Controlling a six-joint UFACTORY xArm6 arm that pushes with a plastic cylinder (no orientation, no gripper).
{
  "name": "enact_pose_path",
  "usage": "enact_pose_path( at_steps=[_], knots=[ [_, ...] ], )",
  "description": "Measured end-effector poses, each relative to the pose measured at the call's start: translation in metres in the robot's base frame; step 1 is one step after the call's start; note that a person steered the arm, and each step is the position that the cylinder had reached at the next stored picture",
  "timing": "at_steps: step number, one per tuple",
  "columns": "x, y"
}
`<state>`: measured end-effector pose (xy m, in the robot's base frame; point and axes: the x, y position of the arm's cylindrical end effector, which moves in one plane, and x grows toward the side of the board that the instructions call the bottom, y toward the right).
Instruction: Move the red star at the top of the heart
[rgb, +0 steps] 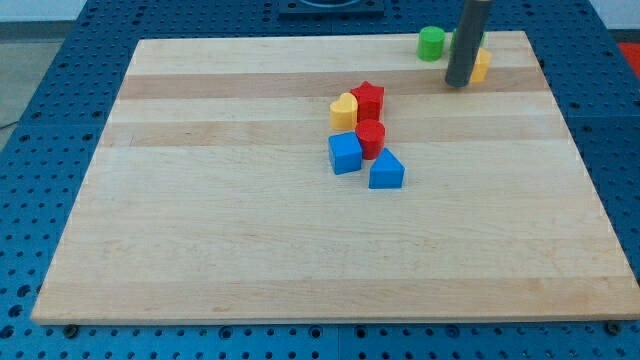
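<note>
I have one view only, so nothing is shared with another. It looks down at a slant from above the near edge of my wooden board (200, 250), facing the far edge. It stands far enough back to take in all four corners, with blue pegboard (60, 100) showing around the sides.

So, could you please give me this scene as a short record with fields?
board: wooden board on a blue pegboard
my tip: near the view's top right, far from the cluster
red star: touching the yellow heart's right side
yellow heart: at the cluster's left
red cylinder: below the star
blue cube: left of the cylinder
blue triangle: lowest in the cluster
green block: at the top edge
yellow block: partly hidden behind the rod
</note>
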<state>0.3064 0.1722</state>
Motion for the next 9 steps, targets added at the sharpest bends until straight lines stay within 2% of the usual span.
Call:
enact_pose_path(
  at_steps=[3, 4, 5, 6, 7, 8, 9],
  knots=[
    [-0.027, 0.032],
    [-0.019, 0.033],
    [0.015, 0.031],
    [0.004, -0.031],
    [-0.025, -0.112],
    [-0.029, -0.184],
    [0.020, -0.227]
  ],
)
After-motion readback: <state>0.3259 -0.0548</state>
